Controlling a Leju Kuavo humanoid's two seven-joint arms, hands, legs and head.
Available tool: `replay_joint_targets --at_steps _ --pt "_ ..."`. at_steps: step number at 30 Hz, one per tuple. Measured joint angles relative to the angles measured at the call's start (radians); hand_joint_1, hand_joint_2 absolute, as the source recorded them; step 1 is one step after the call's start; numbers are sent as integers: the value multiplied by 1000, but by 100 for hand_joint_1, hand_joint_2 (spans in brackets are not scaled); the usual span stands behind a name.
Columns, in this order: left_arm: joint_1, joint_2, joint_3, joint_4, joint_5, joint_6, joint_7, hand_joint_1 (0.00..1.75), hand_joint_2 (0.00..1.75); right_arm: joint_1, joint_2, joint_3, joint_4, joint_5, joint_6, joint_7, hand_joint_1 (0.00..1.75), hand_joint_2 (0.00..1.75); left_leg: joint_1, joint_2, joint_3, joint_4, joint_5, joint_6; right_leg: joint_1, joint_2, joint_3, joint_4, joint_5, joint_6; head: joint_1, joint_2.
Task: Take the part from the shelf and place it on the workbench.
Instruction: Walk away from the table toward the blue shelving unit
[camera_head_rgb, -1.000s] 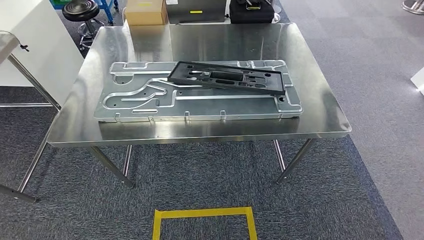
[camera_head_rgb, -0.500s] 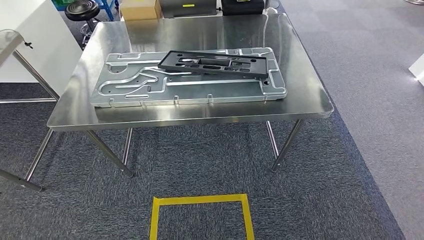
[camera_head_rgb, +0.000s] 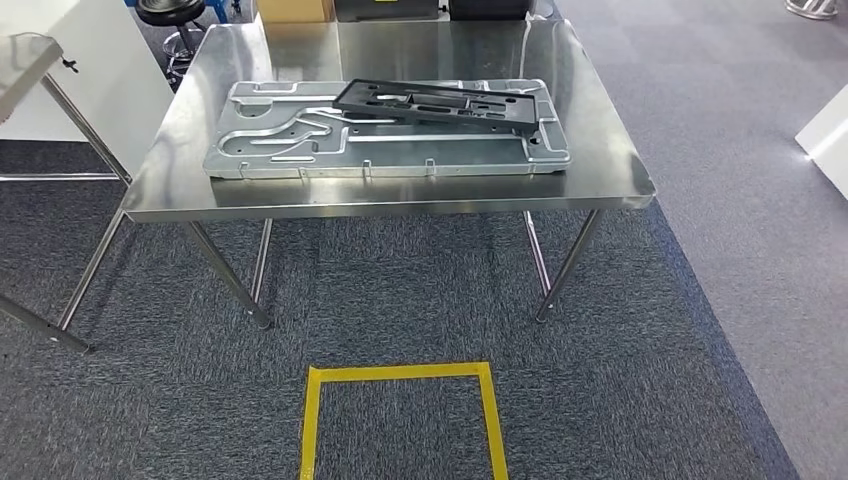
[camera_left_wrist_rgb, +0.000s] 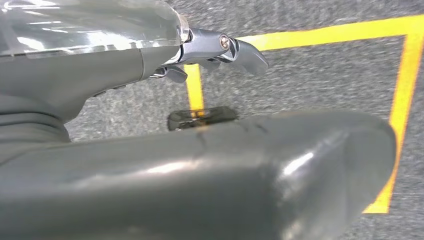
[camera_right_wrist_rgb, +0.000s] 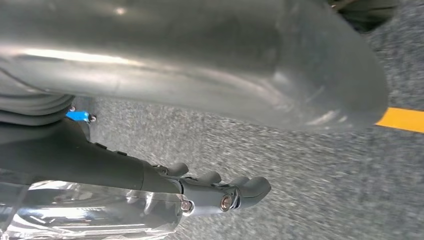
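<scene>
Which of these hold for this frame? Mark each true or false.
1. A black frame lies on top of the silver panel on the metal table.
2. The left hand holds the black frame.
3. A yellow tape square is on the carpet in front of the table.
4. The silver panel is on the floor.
1. True: the black frame rests on the silver panel on the metal table.
2. False: the left hand hangs over the carpet, holding nothing.
3. True: the yellow tape square lies there.
4. False: it lies on the table.
</scene>
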Motion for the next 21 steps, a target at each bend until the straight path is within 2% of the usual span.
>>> replay_joint_targets --at_steps 1,2,3,4,5,7,8,9,10,11,12,13,14,15,16,17,18,19,20,21 --pt "0 -1 0 0 0 1 0 0 0 -1 0 1 0 1 0 -1 0 0 1 0 -19 9 8 -3 -1 0 43 -46 29 0 0 0" --pt "0 -2 0 0 0 1 0 0 0 -2 0 3 0 2 0 -1 0 0 0 0 -37 19 15 -7 0 0 98 -117 39 -2 0 0" --pt "-1 -3 0 0 0 2 0 0 0 -5 0 5 0 3 0 -2 0 0 0 -1 -50 29 21 -12 2 0 148 -190 31 -6 0 0" --pt "-1 -4 0 0 0 2 -1 0 0 -7 0 6 0 4 0 -2 0 0 -1 0 -59 36 28 -18 4 1 182 -246 16 -12 0 0" --pt "-2 -4 0 0 0 2 -1 0 0 -9 0 7 0 5 0 -3 0 0 -2 0 -65 39 36 -25 7 1 199 -279 2 -20 0 0" --pt "-1 -4 -1 0 0 1 -2 0 0 -9 1 7 1 8 -2 -7 0 0 -1 0 -72 38 50 -38 8 -1 190 -289 10 -36 0 0" --pt "0 -5 -2 0 0 1 -3 0 0 -9 2 7 2 9 -3 -10 0 0 1 -2 -79 46 38 -44 7 -3 181 -290 21 -45 0 0" --pt "2 -5 -3 0 -1 1 -3 0 0 -9 3 7 2 10 -3 -13 0 0 2 -3 -91 69 7 -49 5 -5 170 -291 33 -52 0 0" --pt "2 -6 -3 0 -1 0 -5 0 0 -10 3 7 3 11 -3 -15 0 0 4 -5 -106 111 -43 -53 5 -7 156 -292 45 -58 0 0" --pt "3 -6 -4 0 -2 0 -6 0 0 -10 3 8 3 12 -4 -16 0 0 6 -5 -121 168 -99 -56 6 -8 141 -291 56 -62 0 0" --pt "2 -6 -4 0 -2 0 -7 0 0 -10 3 8 3 12 -3 -17 0 0 7 -5 -132 230 -143 -58 7 -9 126 -290 68 -64 0 0" --pt "2 -6 -4 0 -3 0 -8 0 0 -10 3 8 3 13 -3 -17 0 0 9 -6 -135 281 -161 -61 8 -9 110 -289 80 -64 0 0" --pt "1 -6 -5 0 -3 0 -9 0 0 -10 3 9 3 13 -3 -17 0 0 10 -6 -126 309 -153 -62 9 -9 94 -286 91 -63 0 0" --pt "1 -6 -5 0 -3 0 -10 0 0 -10 3 9 3 14 -3 -17 0 0 10 -6 -102 307 -126 -61 10 -8 76 -282 102 -61 0 0" --pt "0 -6 -5 0 -3 0 -11 0 0 -10 3 10 3 16 -2 -17 0 0 10 -6 -61 269 -95 -58 10 -8 59 -277 111 -59 0 0" --pt "-2 -6 -5 0 -3 0 -12 0 0 -10 3 11 3 17 -2 -17 0 0 10 -7 -6 204 -80 -52 10 -8 45 -272 120 -55 0 0" --pt "-4 -6 -5 0 -3 0 -13 0 0 -11 4 12 3 19 -2 -17 0 0 8 -8 54 123 -82 -45 12 -8 33 -267 128 -51 0 0" --pt "-6 -6 -4 0 -3 0 -14 0 0 -11 4 13 3 20 -2 -18 0 0 6 -8 101 54 -95 -39 13 -9 26 -264 137 -46 0 0" --pt "-8 -6 -4 0 -3 0 -16 0 0 -12 4 15 3 22 -2 -18 0 0 2 -9 129 7 -110 -33 13 -10 22 -263 146 -40 0 0" --pt "-8 -6 -4 0 -3 0 -17 0 0 -11 4 16 3 23 -2 -18 0 0 -1 -9 137 -16 -114 -27 12 -11 20 -264 155 -33 0 0"
